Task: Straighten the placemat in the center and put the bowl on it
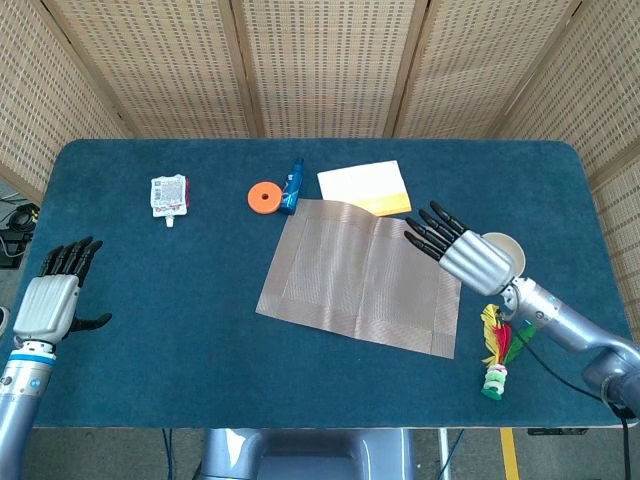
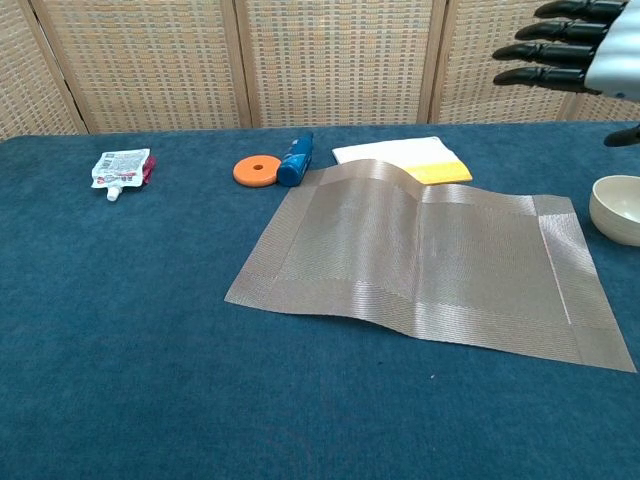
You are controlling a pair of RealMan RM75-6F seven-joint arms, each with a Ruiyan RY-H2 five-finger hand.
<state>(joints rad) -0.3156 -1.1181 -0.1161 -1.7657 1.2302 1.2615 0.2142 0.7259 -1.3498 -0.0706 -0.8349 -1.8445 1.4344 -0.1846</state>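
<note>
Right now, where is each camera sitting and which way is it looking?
Head view: high above the near table edge, looking steeply down on the whole table; shows the left robot hand and the right robot hand with its forearm.
Chest view: low, near table height, looking across toward the wicker screen; shows only the right robot hand, raised at top right.
Shared: placemat, bowl, orange disc, blue tube, sachet.
</note>
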